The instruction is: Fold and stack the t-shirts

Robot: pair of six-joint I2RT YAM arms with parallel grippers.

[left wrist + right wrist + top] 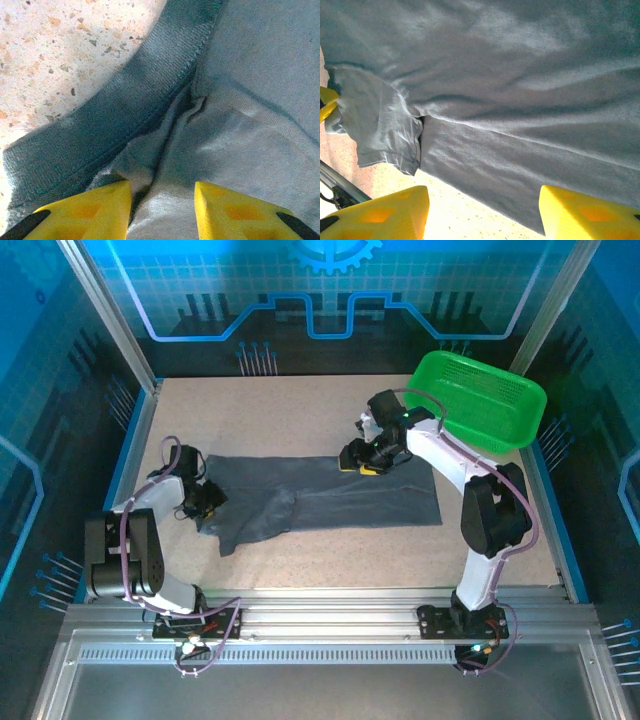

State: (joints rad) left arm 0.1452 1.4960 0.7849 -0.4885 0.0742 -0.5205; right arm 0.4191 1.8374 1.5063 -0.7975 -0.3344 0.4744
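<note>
left pincer (pixel 205 498): low, jaws parted | right pincer (pixel 362 462): extended forward, jaws wide

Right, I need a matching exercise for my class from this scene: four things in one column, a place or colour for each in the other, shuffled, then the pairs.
Column one:
1. t-shirt
2. basket
3. left gripper
4. right gripper

Column two:
A. green, at the far right corner
B. at the shirt's left end
C. dark grey, spread out in the middle
D. at the shirt's far edge

Pairs: 1-C, 2-A, 3-B, 4-D
</note>
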